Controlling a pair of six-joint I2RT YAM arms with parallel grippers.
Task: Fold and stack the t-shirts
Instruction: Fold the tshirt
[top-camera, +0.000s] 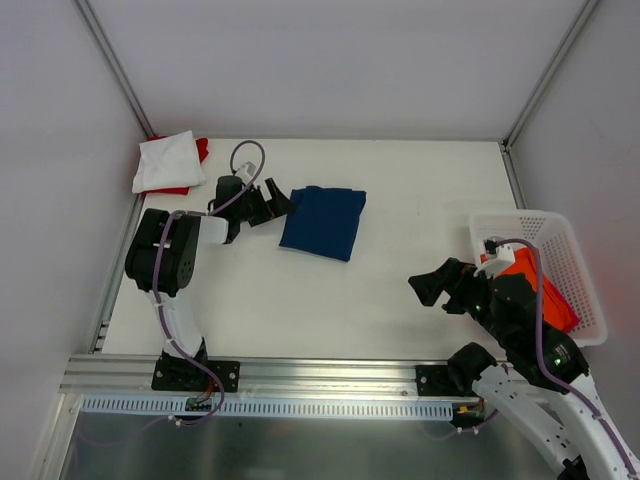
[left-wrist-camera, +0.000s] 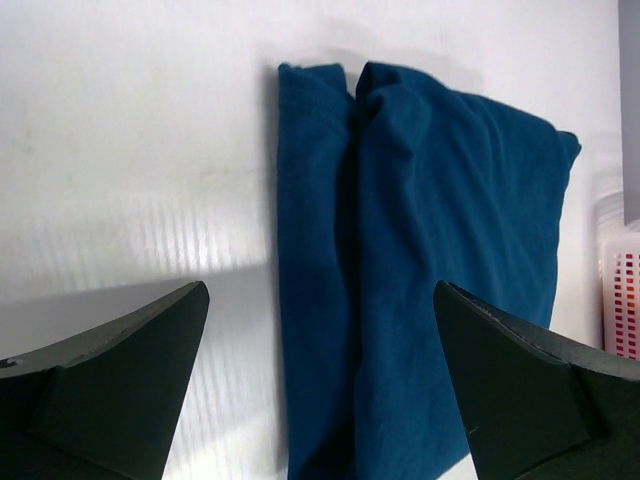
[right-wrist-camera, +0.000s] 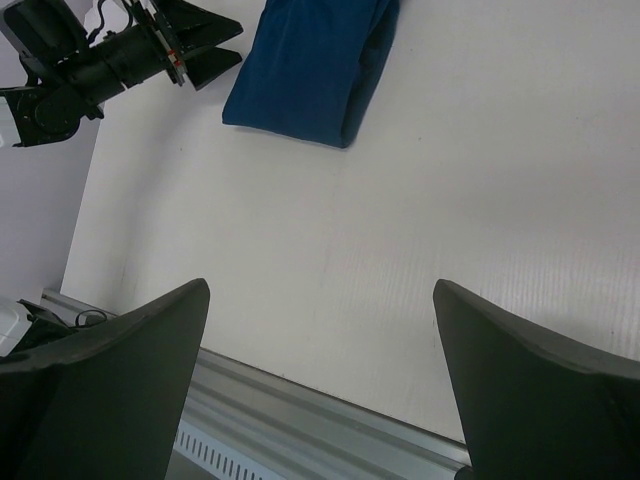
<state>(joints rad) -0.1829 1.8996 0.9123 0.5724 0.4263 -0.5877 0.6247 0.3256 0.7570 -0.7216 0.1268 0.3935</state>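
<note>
Left end effector (top-camera: 277, 205) gapes wide; folded navy t-shirt (top-camera: 322, 222) lies just beside it.

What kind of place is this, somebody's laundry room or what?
Probably a robot lab test cell, not a home: the left arm and right arm bolted to a metal rail, and a white table boxed in by plain panels.

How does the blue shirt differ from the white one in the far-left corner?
The blue t-shirt lies alone on bare table; the white t-shirt sits atop a red t-shirt. The blue is just ahead of the open left hand; the white lies behind it. Both are folded.
</note>
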